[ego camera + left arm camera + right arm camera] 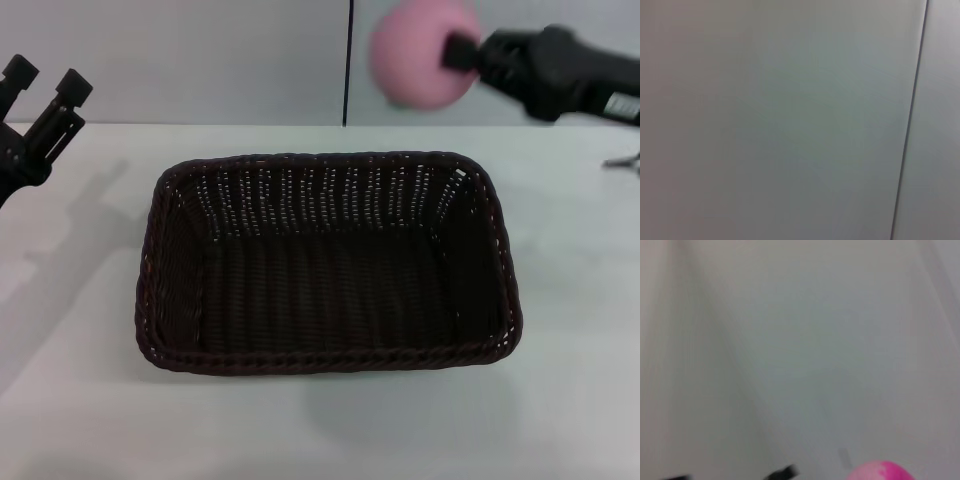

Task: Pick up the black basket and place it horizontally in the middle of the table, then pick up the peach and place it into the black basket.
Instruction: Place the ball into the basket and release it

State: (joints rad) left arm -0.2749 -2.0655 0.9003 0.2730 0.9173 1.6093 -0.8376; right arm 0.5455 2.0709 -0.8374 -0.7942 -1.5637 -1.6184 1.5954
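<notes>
Right gripper (462, 52) clamped on peach (420, 55), held above black basket (328, 262) centred on bench (80, 400); left gripper (45, 85) spread wide, holding nothing, bench's left edge.

Most of the right wrist view is a pale, smooth grey-white surface, blurred throughout, with faint soft streaks running slantwise across it and nothing standing on the part that shows. At the picture's lower edge the peach (879, 471) pokes into view: only its rounded top is visible, pale pink on one side and bright magenta on the other (the two colours meet in a ragged, blotchy line). Near it along the same edge sits a small dark smear (784, 472), and a second dark sliver (675, 477) lies farther along toward the corner; both are too blurred to tell what they are.
</notes>
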